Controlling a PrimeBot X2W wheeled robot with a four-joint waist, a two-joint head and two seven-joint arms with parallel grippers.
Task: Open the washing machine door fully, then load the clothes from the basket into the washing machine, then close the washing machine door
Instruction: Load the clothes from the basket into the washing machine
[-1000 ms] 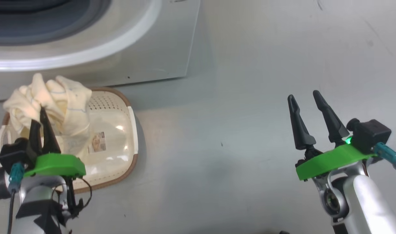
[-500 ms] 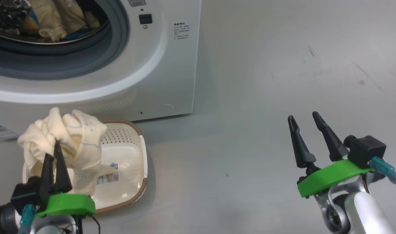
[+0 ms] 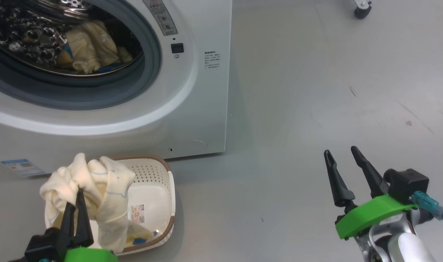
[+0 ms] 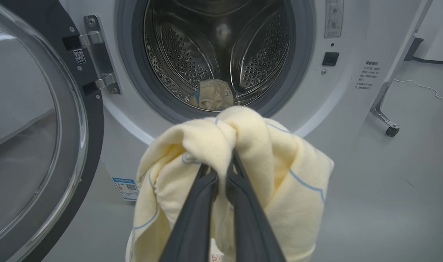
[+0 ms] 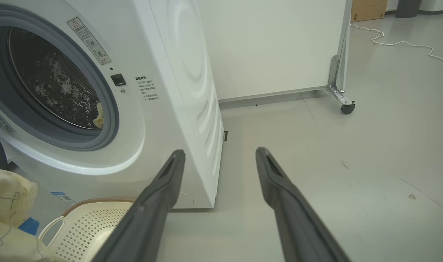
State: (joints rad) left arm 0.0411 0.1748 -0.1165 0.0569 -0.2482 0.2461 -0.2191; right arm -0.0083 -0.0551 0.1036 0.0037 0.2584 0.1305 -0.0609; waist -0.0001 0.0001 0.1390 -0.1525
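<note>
Your left claw (image 3: 76, 198) is clamped on the clothes (image 3: 108, 182) above the basket (image 3: 148, 174); your right claw (image 3: 340, 150) hangs spread apart over the floor (image 3: 279, 109).

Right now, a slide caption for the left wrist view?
Left gripper shut on cream clothes before the washing machine, door open, one garment in the drum.

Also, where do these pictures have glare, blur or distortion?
Head view: bright glints on the drum. Left wrist view: the washing machine door glass mirrors the pale room. Right wrist view: the wide lens makes the washing machine lean.
</note>
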